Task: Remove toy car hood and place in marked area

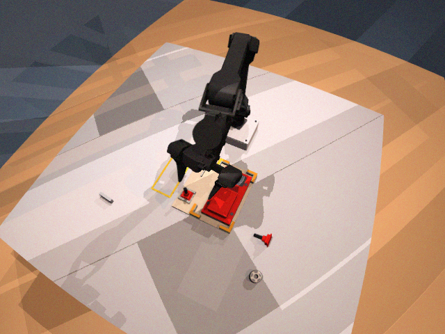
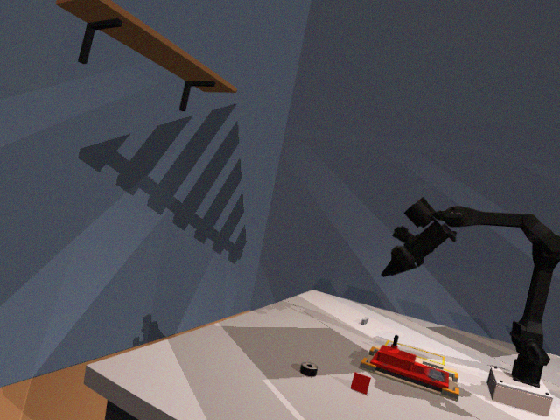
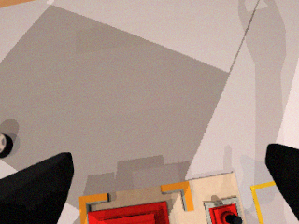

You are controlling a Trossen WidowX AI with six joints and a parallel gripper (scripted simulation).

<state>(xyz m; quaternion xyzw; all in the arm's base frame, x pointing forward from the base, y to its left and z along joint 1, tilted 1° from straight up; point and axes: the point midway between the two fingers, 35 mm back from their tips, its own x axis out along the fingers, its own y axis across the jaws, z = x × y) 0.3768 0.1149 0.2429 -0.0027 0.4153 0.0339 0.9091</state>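
My gripper (image 1: 197, 188) (image 2: 384, 273) (image 3: 171, 159) hangs above the table (image 1: 316, 201) (image 2: 190, 361) (image 3: 126, 93), fingers spread nearly as wide as they go with nothing between them. From the wrist I see the red toy car (image 1: 228, 201) (image 2: 409, 367) (image 3: 128, 215) below, between the two fingertips and toward the bottom of my view, while the yellow marked outline (image 1: 160, 191) (image 2: 420, 351) (image 3: 256, 201) shows partly, just beside the right-hand finger in that view.
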